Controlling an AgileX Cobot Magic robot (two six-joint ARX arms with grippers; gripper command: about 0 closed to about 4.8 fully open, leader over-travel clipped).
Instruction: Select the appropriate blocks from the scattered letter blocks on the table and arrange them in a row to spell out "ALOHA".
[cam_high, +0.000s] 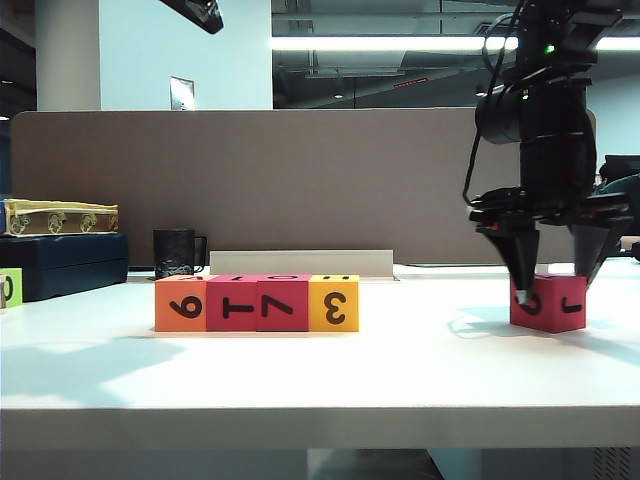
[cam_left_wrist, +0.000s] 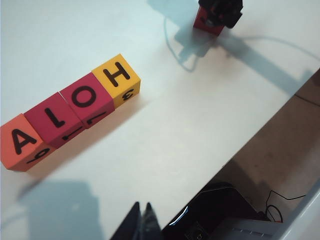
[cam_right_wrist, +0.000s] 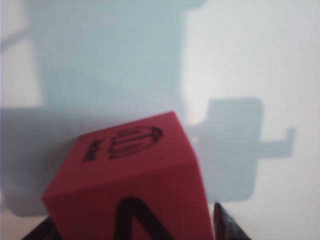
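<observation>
Blocks spelling A, L, O, H sat touching in a straight row (cam_high: 257, 303) on the white worktop (cam_high: 300, 380): orange (cam_left_wrist: 22, 142), then two crimson (cam_left_wrist: 70, 110), then yellow (cam_left_wrist: 117, 77). The missing fifth block (cam_high: 547, 302), crimson, stood well apart from the yellow end, roughly out along the line of the row, on the right arm's side. A black mug (cam_high: 175, 253) stood behind the row, near its orange end, against a grey-brown divider (cam_high: 250, 180).

Right end effector (cam_high: 556, 272) pointed down directly over the lone block, one fingertip at each of its two opposite sides, jaws spread about as wide as the cube. Whether the pads were already pressing on it could not be told; in the right wrist view the block (cam_right_wrist: 132, 180) filled the space between the fingers.

Left end effector (cam_left_wrist: 141, 220) was clenched and empty, raised over bare worktop in front of the row, far from the lone block.

By my reading, the right arm was the nearer by far, and the coming move turned on carrying that block along the row's long axis to the open spot beside the yellow H.
</observation>
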